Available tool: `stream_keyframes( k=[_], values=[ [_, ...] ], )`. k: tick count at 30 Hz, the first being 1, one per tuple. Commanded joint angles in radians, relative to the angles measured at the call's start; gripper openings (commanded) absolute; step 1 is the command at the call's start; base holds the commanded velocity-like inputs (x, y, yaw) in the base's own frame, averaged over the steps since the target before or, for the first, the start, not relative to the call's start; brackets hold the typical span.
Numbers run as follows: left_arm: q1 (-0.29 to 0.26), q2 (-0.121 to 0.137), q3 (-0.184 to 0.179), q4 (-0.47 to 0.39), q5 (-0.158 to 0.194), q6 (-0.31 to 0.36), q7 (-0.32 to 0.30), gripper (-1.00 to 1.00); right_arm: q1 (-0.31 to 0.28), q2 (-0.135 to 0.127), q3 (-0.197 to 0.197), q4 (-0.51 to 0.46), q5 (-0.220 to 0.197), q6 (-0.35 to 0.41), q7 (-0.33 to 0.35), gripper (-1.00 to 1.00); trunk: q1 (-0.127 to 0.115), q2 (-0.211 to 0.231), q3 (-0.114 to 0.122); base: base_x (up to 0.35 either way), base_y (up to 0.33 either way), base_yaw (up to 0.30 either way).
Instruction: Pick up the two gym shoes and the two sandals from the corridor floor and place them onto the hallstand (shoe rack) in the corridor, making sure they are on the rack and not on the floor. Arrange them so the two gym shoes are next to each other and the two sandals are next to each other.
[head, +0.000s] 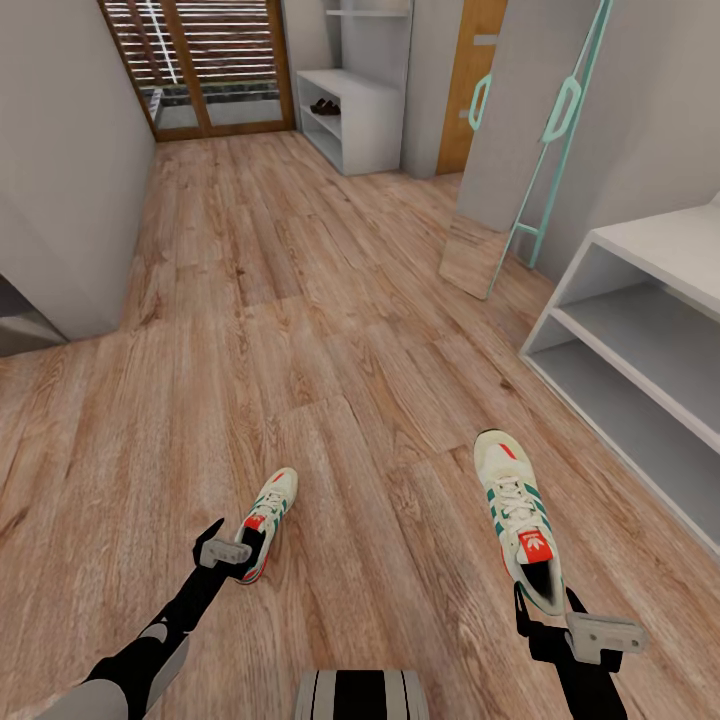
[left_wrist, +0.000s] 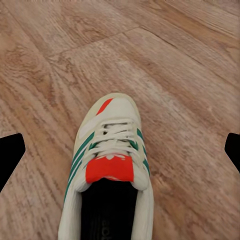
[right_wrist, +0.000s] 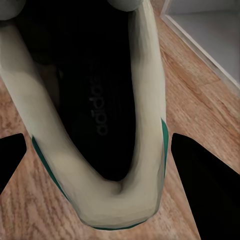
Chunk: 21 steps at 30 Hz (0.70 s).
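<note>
One of two white gym shoes with green stripes lies on the corridor floor (head: 300, 300), the other is held up in my right gripper. My left gripper (head: 236, 546) is open and hangs over the heel of the left gym shoe (head: 270, 515), whose tongue and laces (left_wrist: 112, 150) sit between the spread fingers (left_wrist: 11, 155). Closed, my right gripper (head: 546, 608) holds the heel of the right gym shoe (head: 515, 520), its heel collar (right_wrist: 115, 200) between the fingers (right_wrist: 200, 190). The hallstand (head: 650, 330), white-grey with two tiers, stands at the right. Two dark brown shapes (head: 323, 106), perhaps the sandals, lie in a far white unit.
A slim teal frame (head: 555, 130) and a leaning mirror panel (head: 480, 240) stand beyond the hallstand. A second white shelving unit (head: 360, 125) is at the corridor's far end beside a slatted door (head: 200, 60). Grey walls run along both sides.
</note>
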<state>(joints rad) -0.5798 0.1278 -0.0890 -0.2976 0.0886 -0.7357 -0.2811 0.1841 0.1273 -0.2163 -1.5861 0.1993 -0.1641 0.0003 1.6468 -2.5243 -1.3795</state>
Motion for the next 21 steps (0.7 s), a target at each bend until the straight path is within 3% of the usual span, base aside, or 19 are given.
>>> stream_keyframes(
  k=[1,21],
  values=[
    [0.000,0.000,0.000,0.000,0.000,0.000,0.000,1.00,0.000,0.000,0.000,0.000,0.000,0.000,0.000,-1.00,0.000,0.000,0.000,0.000,0.000,0.000],
    [0.000,0.002,0.001,0.002,0.001,-0.003,0.000,1.00,0.000,0.000,0.000,0.001,0.000,0.000,0.000,-1.00,0.000,0.000,0.000,0.054,0.026,0.000]
  ],
)
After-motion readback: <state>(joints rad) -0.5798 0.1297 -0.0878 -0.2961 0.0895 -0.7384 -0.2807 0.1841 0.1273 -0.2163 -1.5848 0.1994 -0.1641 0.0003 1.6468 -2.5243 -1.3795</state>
